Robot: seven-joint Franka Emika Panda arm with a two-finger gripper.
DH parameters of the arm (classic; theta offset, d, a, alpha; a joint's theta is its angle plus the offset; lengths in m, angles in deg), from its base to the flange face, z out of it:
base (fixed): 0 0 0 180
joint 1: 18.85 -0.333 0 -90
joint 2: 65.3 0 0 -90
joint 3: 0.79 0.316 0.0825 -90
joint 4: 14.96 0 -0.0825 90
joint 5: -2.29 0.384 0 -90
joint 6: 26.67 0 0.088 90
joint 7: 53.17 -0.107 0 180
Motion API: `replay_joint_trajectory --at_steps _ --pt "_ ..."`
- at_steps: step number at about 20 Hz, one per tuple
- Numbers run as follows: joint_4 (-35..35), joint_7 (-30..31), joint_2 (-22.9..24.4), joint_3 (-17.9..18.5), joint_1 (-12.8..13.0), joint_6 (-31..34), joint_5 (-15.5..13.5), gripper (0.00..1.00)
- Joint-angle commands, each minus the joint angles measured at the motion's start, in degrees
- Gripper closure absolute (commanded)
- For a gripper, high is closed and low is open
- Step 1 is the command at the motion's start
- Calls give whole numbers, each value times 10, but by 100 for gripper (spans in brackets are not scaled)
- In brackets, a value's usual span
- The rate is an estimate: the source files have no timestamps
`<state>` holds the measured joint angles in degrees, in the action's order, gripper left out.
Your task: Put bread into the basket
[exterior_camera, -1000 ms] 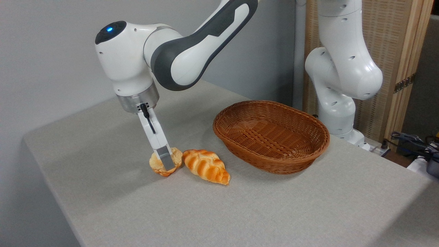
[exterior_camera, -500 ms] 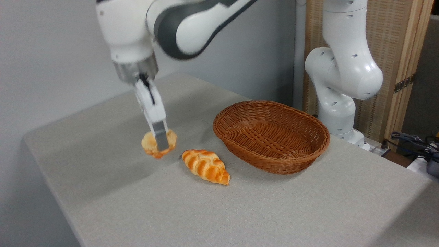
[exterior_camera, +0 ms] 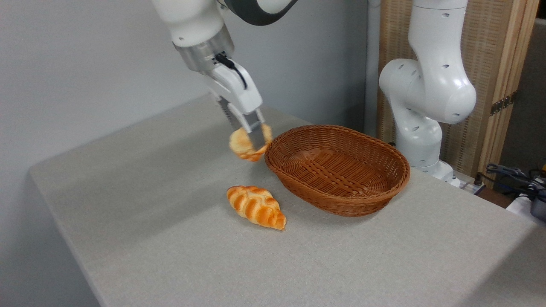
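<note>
The small round pale-golden bun (exterior_camera: 242,144) hangs in the air, pinched between my fingers just left of the basket's left rim. My gripper (exterior_camera: 251,143) is shut on it, tilted down and to the right from the wrist. The reddish-brown wicker basket (exterior_camera: 386,200) sits on the table at centre right, and nothing shows inside it. The bun is slightly blurred and is level with the rim's top edge, still outside the basket.
A braided orange-golden loaf (exterior_camera: 256,207) lies on the grey tablecloth (exterior_camera: 170,238) in front of the basket's left end. The arm's white base (exterior_camera: 422,106) stands behind the basket at right. Cables (exterior_camera: 516,179) lie at the far right edge.
The gripper has lifted the bun off the table beside the braided loaf and carried it up and to the right, close to the basket's left rim.
</note>
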<state>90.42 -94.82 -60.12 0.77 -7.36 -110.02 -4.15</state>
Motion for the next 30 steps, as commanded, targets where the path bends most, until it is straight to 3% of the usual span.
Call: replay_joint_trajectory --at_steps 1,3,4,8,24,28,30 --pt "42 3 11 5 4 55 -6 23" --pt "54 1 11 4 6 78 -5 12" --pt "65 0 11 4 6 86 -2 1" --pt "86 -41 7 4 5 106 -2 0" --pt "86 -56 1 3 8 97 1 0" --pt "46 -56 2 6 6 43 2 0" --pt "13 -52 2 10 6 15 16 0"
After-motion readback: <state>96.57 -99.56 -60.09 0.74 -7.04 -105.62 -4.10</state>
